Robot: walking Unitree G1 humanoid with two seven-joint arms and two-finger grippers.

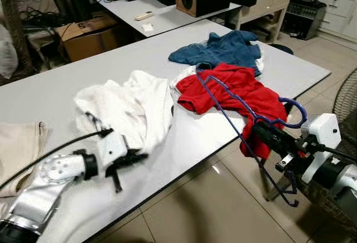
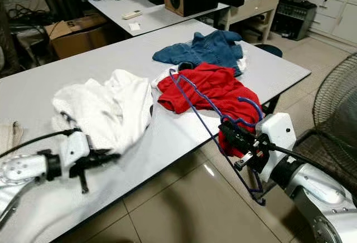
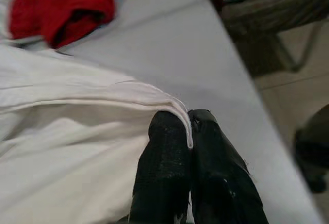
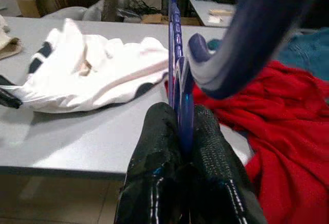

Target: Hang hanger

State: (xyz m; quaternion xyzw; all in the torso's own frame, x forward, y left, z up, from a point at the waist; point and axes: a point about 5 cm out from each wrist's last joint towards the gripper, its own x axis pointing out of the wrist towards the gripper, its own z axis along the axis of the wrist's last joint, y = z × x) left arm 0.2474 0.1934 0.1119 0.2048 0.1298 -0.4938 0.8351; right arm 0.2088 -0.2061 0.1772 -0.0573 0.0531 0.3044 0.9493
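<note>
Here, the right gripper [image 4: 181, 131] clamps the blue plastic hanger [image 1: 234, 121] in front of the red shirt [image 1: 240, 95]; the left gripper [image 3: 187, 131] pinches the white garment's [image 1: 134, 106] hem.

Left silver arm reaches in from near left, wrist level, its black two-fingered left gripper [image 1: 129, 158] pinched closed on the hem of the white cloth garment [image 3: 77, 131]. Right silver arm enters from near right, forearm angled up-left; right gripper [image 4: 181, 131] clamped on the blue plastic hanger [image 2: 212, 115], fingers [image 4: 154, 152] pressed together.
</note>
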